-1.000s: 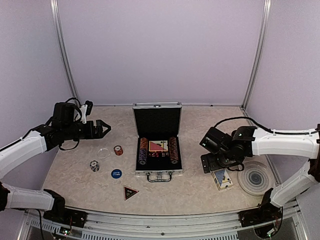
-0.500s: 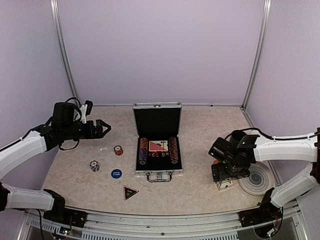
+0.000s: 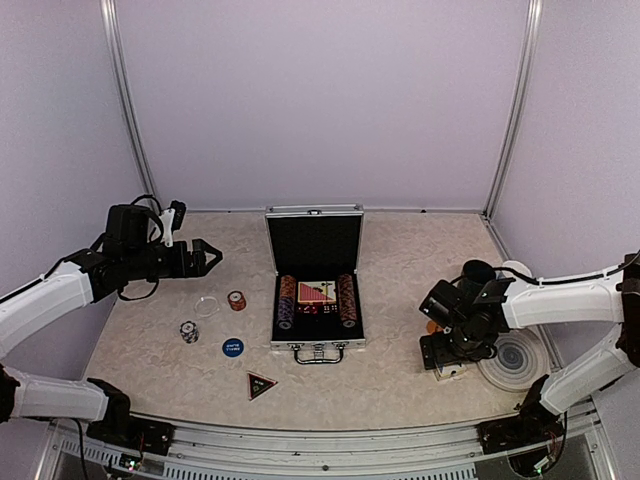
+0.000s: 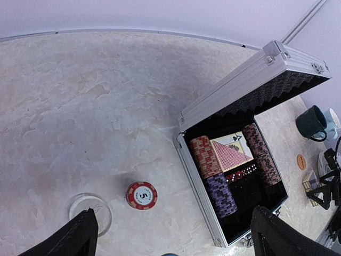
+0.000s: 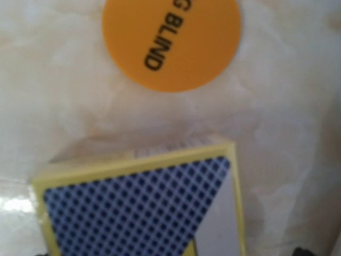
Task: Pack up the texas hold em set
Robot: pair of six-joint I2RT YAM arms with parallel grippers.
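The case (image 3: 316, 290) stands open at the middle of the table (image 3: 400, 395), unmoved, with chips (image 4: 213, 173) and the red deck (image 4: 232, 154) inside. The right gripper (image 3: 447, 352), jaws spread and empty, has swung nearer and dropped low over the blue deck (image 5: 138, 208) beside the coaster (image 3: 512, 358). An orange button (image 5: 170, 42) lies just beyond the deck. The left gripper (image 3: 207, 257) hangs where it was, jaws wide, near a loose chip (image 4: 141, 194).

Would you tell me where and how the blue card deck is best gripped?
Probably from straight above, pinching two opposite side faces: the blue card deck lies flat on the table, with the orange button clear of it.
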